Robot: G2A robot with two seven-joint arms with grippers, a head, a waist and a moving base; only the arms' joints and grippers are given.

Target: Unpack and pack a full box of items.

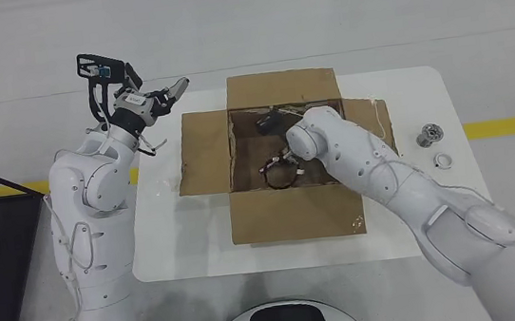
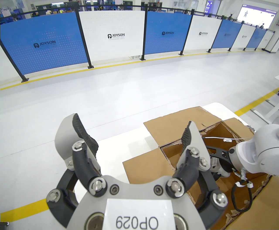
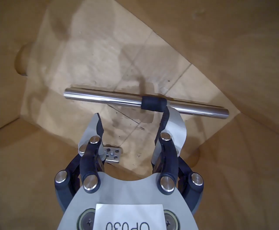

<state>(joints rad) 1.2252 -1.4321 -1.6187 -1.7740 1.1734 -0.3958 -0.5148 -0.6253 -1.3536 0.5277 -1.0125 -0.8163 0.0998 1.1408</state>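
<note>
- Cardboard box (image 1: 280, 89) sat open on the white table (image 1: 418, 228) with 4 flaps folded out.
- You looked to be in the unpack half: 2 parts, a metal spool (image 1: 429, 133) and a white ring (image 1: 443, 159), lay on the table to the right of the box.
- Your right gripper (image 3: 131, 113) was down inside the box, jaws spread, holding nothing.
- Target looked to be the steel rod (image 3: 104, 99), flat on the box floor just ahead of the fingers.
- 1 fingertip (image 3: 166, 113) sat right at the rod's black sleeve (image 3: 153, 104); I couldn't tell whether it touched.
- The rod ran roughly along the line between the 2 fingertips, so closing there would not have pinched it. My read: you needed a wrist turn to set the jaws across the rod, then a short drop and close, ideally on the sleeve.
- Also in the box:
  - a small perforated metal bracket (image 3: 112, 153) beside the gripper base

- Your left gripper (image 2: 133, 119) was wide open and empty, held up off the table's far left corner, well apart from the box.
</note>
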